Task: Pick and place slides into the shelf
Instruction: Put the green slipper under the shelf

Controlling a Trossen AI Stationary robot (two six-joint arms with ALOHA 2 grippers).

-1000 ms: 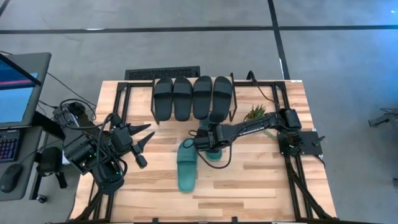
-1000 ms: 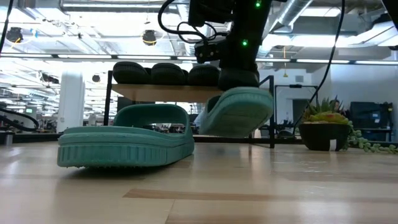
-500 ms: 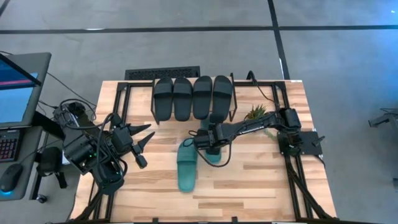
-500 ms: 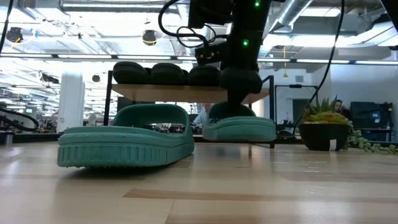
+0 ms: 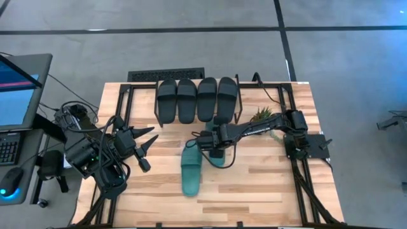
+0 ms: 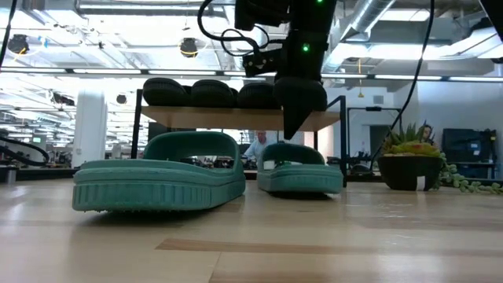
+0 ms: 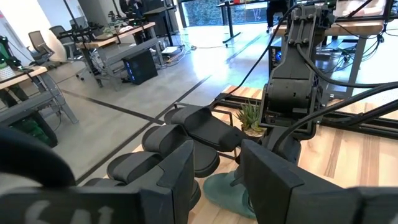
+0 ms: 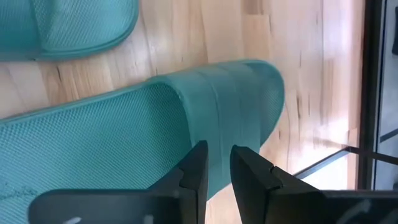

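Four black slides (image 5: 197,98) lie side by side on top of the shelf (image 6: 204,118) at the table's far middle. Two teal slides rest sole-down on the table in front of it: one (image 5: 191,170) nearer the front, the other (image 5: 218,158) under my right gripper (image 5: 213,147). That gripper points down at a slant over this slide's strap (image 8: 242,106), its fingers a narrow gap apart with nothing between them. My left gripper (image 5: 152,135) waits open above the table's left side. My right gripper's fingertips (image 6: 289,135) stand just over the top of the teal slide's strap, coming from above at a slant. I cannot tell whether they touch it. The slide (image 6: 299,169) lies flat on the table on its sole.
A small potted plant (image 5: 261,116) stands right of the shelf. Black frame rails (image 5: 289,121) run along the table's left and right sides. A monitor (image 5: 16,89) stands off the table's left edge. Bare wood lies in front of the slides.
The teal slide under my right gripper was tilted up off the table a second ago. It has come down flat onto its sole. My right gripper has tipped, and its fingers now stand at the top of the strap.
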